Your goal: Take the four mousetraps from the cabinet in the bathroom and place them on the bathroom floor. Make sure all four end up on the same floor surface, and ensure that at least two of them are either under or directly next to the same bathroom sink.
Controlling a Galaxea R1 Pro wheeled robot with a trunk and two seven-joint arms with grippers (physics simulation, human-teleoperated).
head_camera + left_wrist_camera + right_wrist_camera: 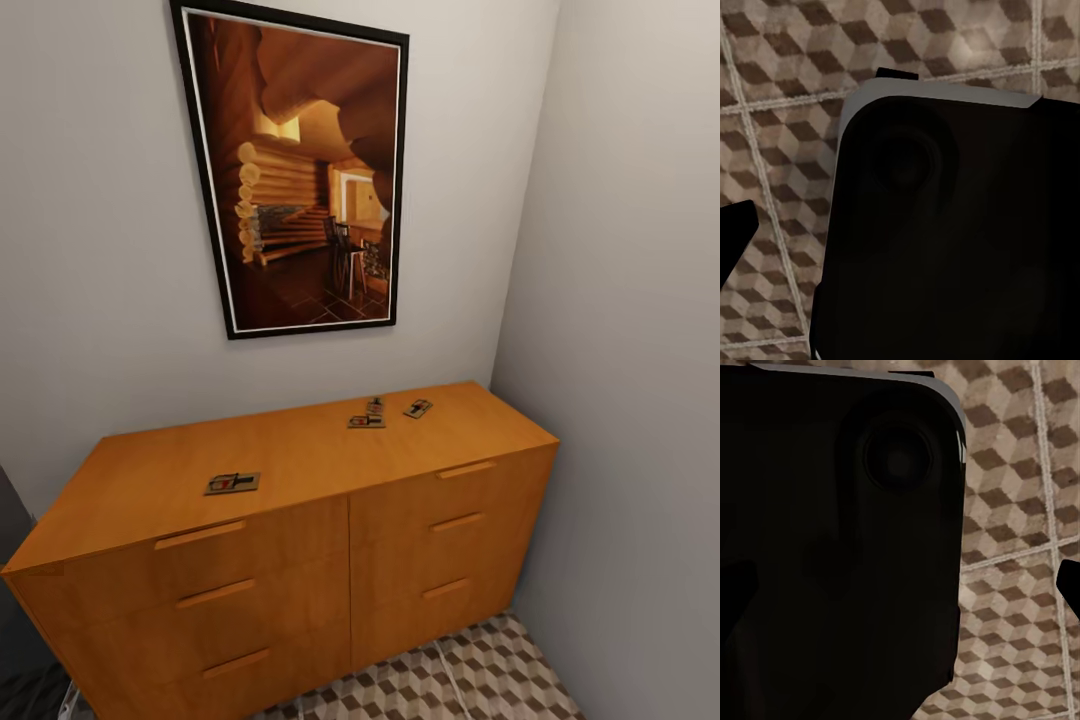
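Nearest the camera, at the bottom edge of the head view: floor (480,670), glossy tiles in a brown, beige and white cube pattern with pale grout lines, running up to the foot of the cabinet.

Left wrist view: same tiling (787,97) below, with a large dark rounded body of the robot covering much of the frame. A black tip at the edge may belong to the left hand; how far that hand is open, and whether it has hold of anything, cannot be told.

Right wrist view: tiling (1020,547) again beside a similar dark body; a small black tip at the frame edge. State of the right hand likewise cannot be told.

Next: cabinet (300,560), orange-brown wood, flat top, two columns of three drawer fronts with wooden bar handles, standing against the back wall with its right end just beside the side wall.

On the cabinet top, four mousetraps. One (232,483) lies flat near the front edge, left of centre, well apart from the others. Three lie farther back toward the right: one (366,421), one (375,406) just behind it, one (418,408) near them to the right.

Farthest: picture (300,170), black-framed, log-house interior, hung on the wall above the cabinet.
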